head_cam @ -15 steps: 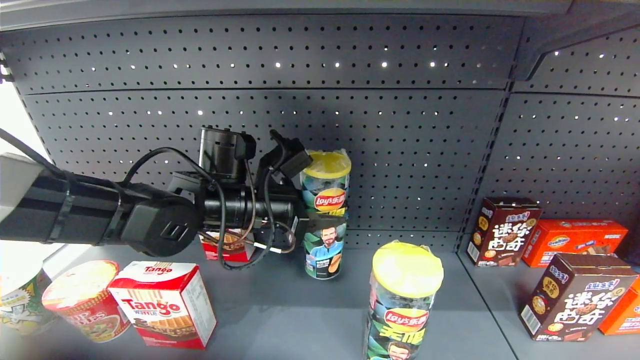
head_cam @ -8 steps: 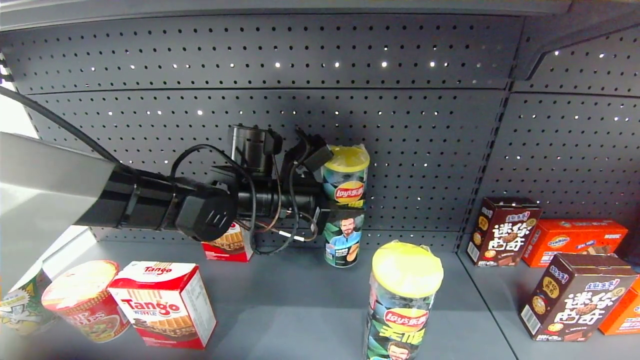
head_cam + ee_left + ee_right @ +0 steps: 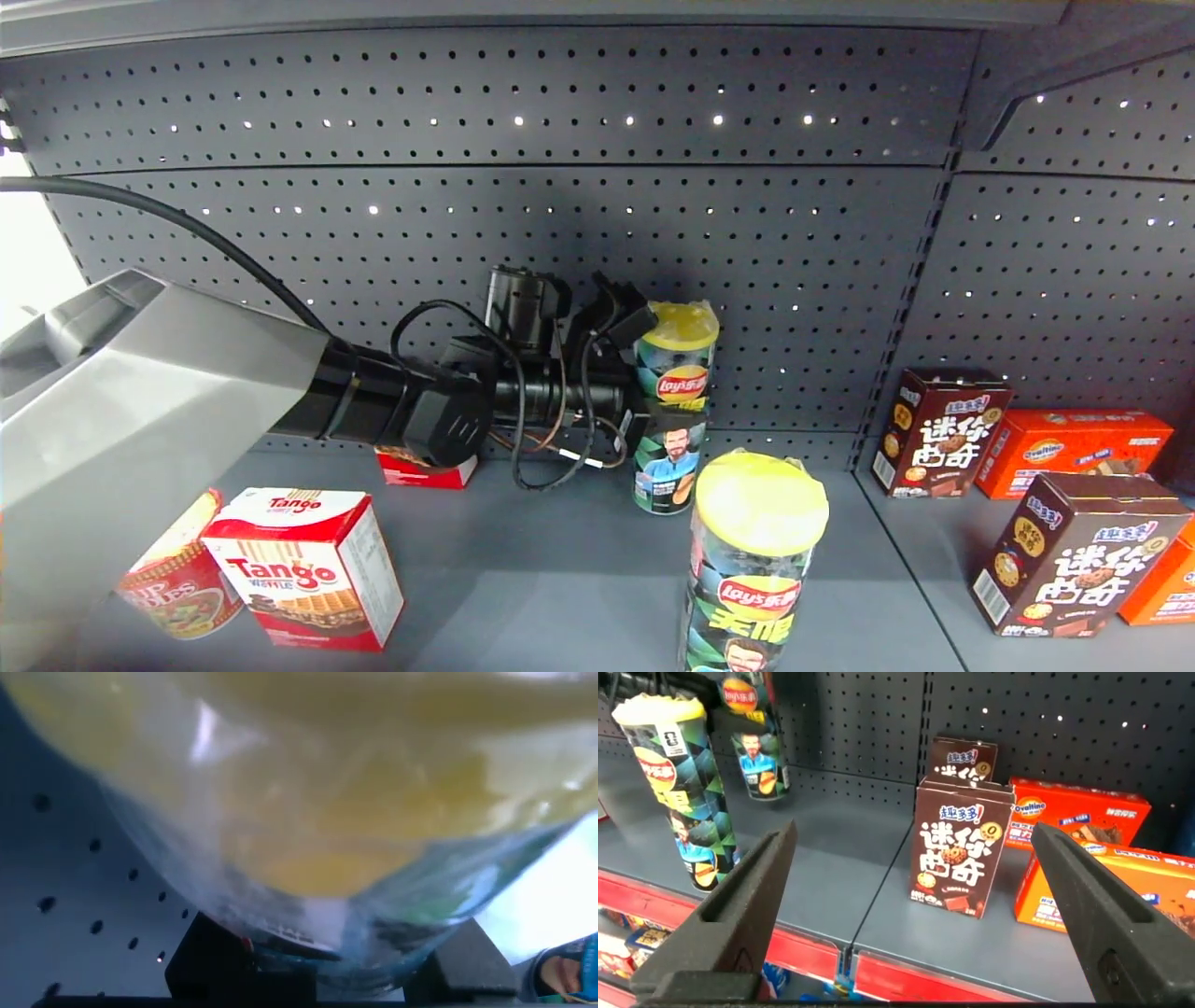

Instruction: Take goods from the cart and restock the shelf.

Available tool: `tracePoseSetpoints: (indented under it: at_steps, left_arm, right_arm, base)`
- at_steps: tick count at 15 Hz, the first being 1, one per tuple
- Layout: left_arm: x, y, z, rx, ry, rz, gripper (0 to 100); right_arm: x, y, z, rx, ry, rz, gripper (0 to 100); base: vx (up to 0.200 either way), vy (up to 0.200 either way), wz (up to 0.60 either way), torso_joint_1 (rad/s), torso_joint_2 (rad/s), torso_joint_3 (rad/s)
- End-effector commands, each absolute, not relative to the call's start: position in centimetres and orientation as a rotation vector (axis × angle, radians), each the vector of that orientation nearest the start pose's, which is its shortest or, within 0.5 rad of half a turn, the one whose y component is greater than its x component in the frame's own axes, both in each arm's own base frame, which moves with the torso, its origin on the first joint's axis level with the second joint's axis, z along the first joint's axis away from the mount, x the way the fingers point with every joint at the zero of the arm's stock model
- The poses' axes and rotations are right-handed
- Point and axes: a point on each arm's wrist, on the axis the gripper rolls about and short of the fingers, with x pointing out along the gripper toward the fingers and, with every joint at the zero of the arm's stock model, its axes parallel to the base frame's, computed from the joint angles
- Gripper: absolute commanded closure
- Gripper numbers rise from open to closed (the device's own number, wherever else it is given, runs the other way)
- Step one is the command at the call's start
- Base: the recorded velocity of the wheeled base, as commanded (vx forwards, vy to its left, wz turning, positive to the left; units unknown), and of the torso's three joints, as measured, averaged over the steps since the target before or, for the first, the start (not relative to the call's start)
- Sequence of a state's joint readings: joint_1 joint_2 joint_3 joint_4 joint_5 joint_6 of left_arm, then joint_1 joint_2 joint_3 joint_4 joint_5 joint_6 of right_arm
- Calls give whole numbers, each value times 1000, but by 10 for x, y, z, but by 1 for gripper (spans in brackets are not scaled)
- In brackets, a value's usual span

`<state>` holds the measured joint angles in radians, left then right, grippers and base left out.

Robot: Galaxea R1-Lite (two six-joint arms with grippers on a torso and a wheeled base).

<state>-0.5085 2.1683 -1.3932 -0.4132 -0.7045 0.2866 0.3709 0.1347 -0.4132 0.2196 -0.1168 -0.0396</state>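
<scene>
A tall chips can (image 3: 674,401) with a yellow lid stands upright close to the pegboard back of the grey shelf (image 3: 541,579). My left gripper (image 3: 653,413) is shut on its middle, coming in from the left. I cannot tell whether its base touches the board. In the left wrist view the can's yellow lid (image 3: 327,784) looms large above the dark fingers (image 3: 215,961). A second, matching can (image 3: 752,560) stands nearer the shelf's front edge. My right gripper (image 3: 915,915) hangs open before the shelf, facing both cans (image 3: 677,784) and a brown chocolate box (image 3: 957,849).
A red-and-white wafer box (image 3: 308,565) and a cup of noodles (image 3: 177,588) stand at the front left, a small red box (image 3: 420,469) behind the arm. Brown chocolate boxes (image 3: 938,434) and orange boxes (image 3: 1074,448) fill the right bay.
My left arm has carried the chips can to the right and deeper toward the back panel, lowering it near the shelf board behind the other can.
</scene>
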Motion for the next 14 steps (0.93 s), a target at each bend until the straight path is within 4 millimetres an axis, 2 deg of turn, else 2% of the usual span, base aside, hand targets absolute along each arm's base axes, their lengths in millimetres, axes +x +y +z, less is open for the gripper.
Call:
tracePoseSetpoints:
  at_steps: [1, 14]
  left_arm:
    - [376, -227, 141, 210, 216, -1245, 100]
    - [390, -227, 116, 205, 261, -1233, 100]
  right_arm:
    - [-43, -20, 166, -26, -60, 253, 0]
    - [-43, -20, 164, -27, -57, 253, 0]
  base:
    - [0, 0, 0, 0, 0, 0]
    - [0, 0, 0, 0, 0, 0]
